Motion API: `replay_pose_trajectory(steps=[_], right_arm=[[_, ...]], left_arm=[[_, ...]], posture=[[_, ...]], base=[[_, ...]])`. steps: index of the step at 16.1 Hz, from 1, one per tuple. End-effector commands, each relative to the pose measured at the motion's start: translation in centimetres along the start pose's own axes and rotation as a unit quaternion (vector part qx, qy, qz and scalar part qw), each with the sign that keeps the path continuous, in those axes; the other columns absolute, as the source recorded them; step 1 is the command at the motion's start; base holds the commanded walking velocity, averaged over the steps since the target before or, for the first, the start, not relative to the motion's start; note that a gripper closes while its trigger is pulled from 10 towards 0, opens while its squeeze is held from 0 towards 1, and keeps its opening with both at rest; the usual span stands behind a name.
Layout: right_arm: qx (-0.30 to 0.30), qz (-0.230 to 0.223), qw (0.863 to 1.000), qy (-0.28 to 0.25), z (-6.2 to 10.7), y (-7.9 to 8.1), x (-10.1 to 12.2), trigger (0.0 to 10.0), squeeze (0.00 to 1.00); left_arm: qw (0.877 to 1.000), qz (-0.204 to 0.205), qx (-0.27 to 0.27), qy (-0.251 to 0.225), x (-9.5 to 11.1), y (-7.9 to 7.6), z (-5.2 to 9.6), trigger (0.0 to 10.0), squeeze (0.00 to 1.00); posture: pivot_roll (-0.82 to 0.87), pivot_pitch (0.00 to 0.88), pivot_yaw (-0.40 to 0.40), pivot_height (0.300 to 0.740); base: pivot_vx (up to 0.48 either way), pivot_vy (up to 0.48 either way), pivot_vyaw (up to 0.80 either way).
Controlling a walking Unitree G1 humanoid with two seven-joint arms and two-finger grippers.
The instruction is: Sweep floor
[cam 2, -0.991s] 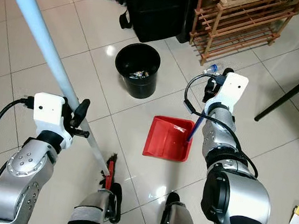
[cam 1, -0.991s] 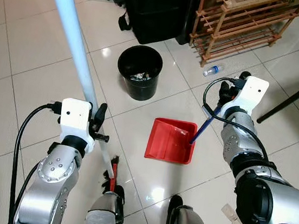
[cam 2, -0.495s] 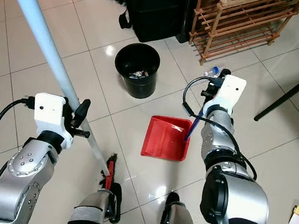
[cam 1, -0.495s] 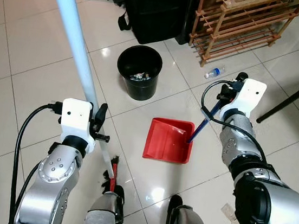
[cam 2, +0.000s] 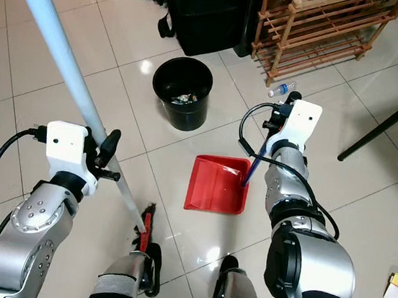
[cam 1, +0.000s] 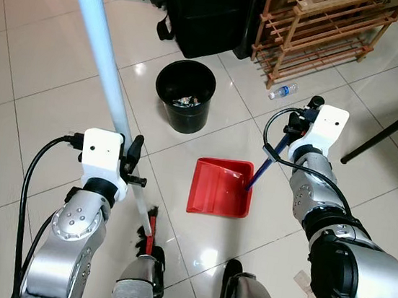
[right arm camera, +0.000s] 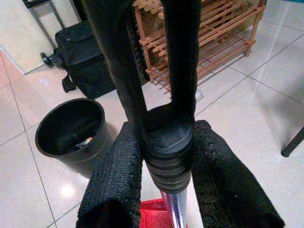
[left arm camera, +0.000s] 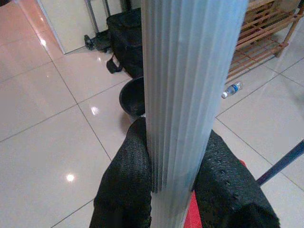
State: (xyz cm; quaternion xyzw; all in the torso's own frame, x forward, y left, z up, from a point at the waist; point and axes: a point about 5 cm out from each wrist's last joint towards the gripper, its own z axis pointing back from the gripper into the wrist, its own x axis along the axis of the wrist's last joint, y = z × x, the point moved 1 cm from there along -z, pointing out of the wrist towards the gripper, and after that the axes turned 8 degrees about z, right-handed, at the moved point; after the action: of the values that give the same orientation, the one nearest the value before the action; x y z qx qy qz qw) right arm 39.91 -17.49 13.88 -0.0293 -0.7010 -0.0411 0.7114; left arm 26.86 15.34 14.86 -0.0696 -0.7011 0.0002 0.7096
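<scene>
A broom with a long pale blue handle (cam 1: 98, 49) slants up past my left side. Its red and black head (cam 1: 149, 232) rests on the tiles by my feet. My left gripper (cam 1: 132, 164) is shut on that handle, the black fingers (left arm camera: 124, 190) pressing it from both sides. A red dustpan (cam 1: 219, 189) lies flat on the floor ahead of me, its blue stick (cam 1: 263, 163) rising to the right. My right gripper (cam 1: 300, 124) is shut on the black grip (right arm camera: 167, 142) at the stick's top.
A black bin (cam 1: 184, 95) holding some litter stands just beyond the dustpan. A plastic bottle (cam 1: 281, 92) lies in front of a wooden rack (cam 1: 323, 26). A black bag (cam 1: 201, 11) sits behind the bin, and a dark slanted leg (cam 1: 390, 127) crosses at right.
My right gripper has drawn the dustpan a little to the left. The left arm and broom have stayed put.
</scene>
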Motion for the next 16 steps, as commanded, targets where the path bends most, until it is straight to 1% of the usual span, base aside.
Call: replay_pose_trajectory(steps=[1,4,6,8,9,10,11,13,15,16], right_arm=[[0.013,-0.013,1.0,0.026,0.5,0.7,-1.4,0.0,0.0],[0.023,-0.013,0.999,0.027,0.4,1.2,-1.3,0.0,0.0],[0.03,-0.017,0.999,0.027,0.4,1.5,-1.3,0.0,0.0],[0.039,-0.016,0.999,0.032,0.4,1.9,-1.2,0.0,0.0],[0.043,-0.011,0.999,0.028,0.3,2.1,-1.0,10.0,0.0],[0.046,-0.007,0.999,0.025,0.2,2.2,-0.8,10.0,0.0],[0.056,-0.008,0.998,0.011,-0.1,2.5,0.1,10.0,0.0],[0.057,-0.007,0.998,0.007,-0.2,2.5,0.3,10.0,0.0],[0.075,0.002,0.997,-0.016,-0.4,3.4,1.5,10.0,0.0],[0.079,0.007,0.997,-0.017,-0.4,3.6,1.5,10.0,0.0]], left_arm=[[1.0,-0.005,0.015,-0.008,0.2,0.7,0.2,10.0,0.0],[1.0,-0.007,0.018,-0.011,0.3,0.9,-0.2,10.0,0.0],[1.0,-0.011,0.019,-0.019,0.6,1.2,-0.7,10.0,0.0],[0.999,-0.013,0.019,-0.024,0.8,1.4,-1.6,10.0,0.0],[0.999,-0.012,0.017,-0.029,1.0,1.4,-2.0,10.0,0.0],[0.999,-0.011,0.016,-0.033,1.1,1.3,-2.3,10.0,0.0],[0.999,-0.013,0.006,-0.042,1.5,1.0,-3.5,10.0,0.0],[0.999,-0.014,0.003,-0.043,1.5,0.9,-3.8,10.0,0.0],[0.998,0.001,-0.006,-0.057,2.0,0.1,-4.9,10.0,0.0],[0.998,0.004,-0.014,-0.058,1.9,-0.3,-5.0,10.0,0.0]], posture=[[0.2,0.318,0.064,0.74],[0.2,0.293,0.065,0.74],[0.19,0.263,0.06,0.74],[0.17,0.226,0.057,0.74],[0.16,0.207,0.059,0.74],[0.16,0.203,0.06,0.74],[0.14,0.154,0.057,0.74],[0.14,0.145,0.054,0.74],[0.12,0.113,0.027,0.74],[0.12,0.113,0.027,0.74]], base=[[0.0,0.0,0.0],[0.0,0.0,0.0],[0.0,0.0,0.0],[0.0,0.0,0.0],[0.0,0.0,0.0],[0.0,0.0,0.0],[0.0,0.0,0.0],[0.0,0.0,0.0],[0.0,0.0,0.0],[0.0,0.0,0.0]])
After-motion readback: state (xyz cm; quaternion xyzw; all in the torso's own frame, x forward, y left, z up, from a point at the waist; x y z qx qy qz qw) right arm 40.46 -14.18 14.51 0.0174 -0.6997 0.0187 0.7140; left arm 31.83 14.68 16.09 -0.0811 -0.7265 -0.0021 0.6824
